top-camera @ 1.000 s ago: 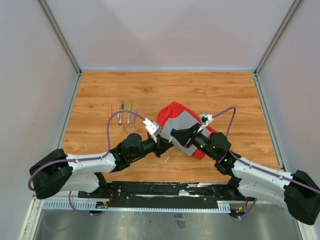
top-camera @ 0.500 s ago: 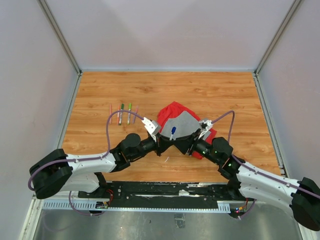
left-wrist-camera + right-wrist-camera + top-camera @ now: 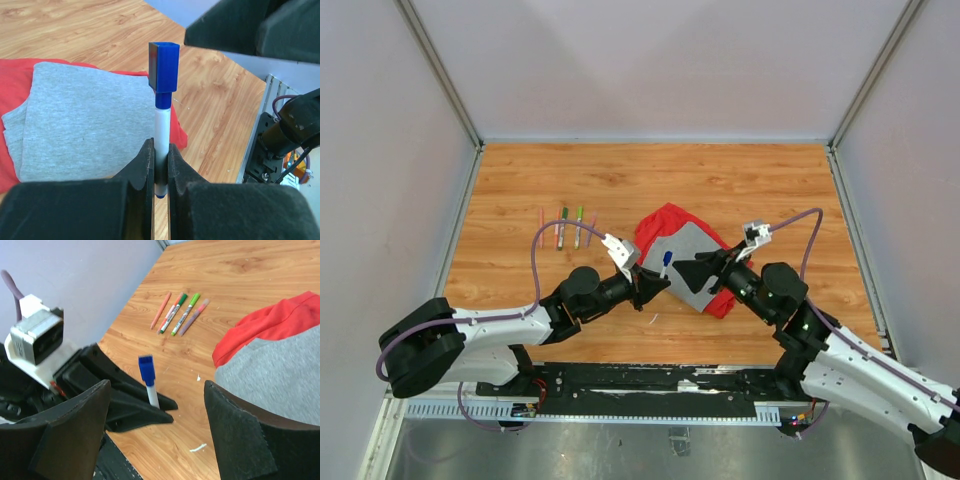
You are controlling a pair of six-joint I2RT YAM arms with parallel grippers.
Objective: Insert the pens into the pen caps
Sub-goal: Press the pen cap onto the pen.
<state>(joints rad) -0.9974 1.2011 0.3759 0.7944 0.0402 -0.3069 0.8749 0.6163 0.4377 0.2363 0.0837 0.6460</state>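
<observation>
Across the top view, the wooden table (image 3: 720,180) fills the middle of the frame, and both arms reach in from its 6 o'clock edge. A red-and-grey cloth (image 3: 685,250) lies crumpled just to the 3 o'clock side of the table's middle.

The left gripper (image 3: 161,150) is clamped on the white barrel of a blue pen (image 3: 161,125), low on the barrel. It holds the pen above the cloth's 9 o'clock edge. From the left wrist the pen's long axis stands upright out of the fingers, and a blue cap (image 3: 163,67) sits on its upper end. From above, that capped end points towards 12 o'clock, tipped slightly to 1.

The right gripper (image 3: 685,272) is at 3 o'clock of the pen, close to it but not touching, with its jaws spread wide and nothing between them. Its own camera looks past both fingers at the pen.

At 10 o'clock from the cloth, well apart from it, five other pens (image 3: 567,228) lie flat side by side. Their long axes run roughly 12 to 6 o'clock.

A small white scrap (image 3: 650,320) lies on the wood at 6 o'clock of the left gripper.
</observation>
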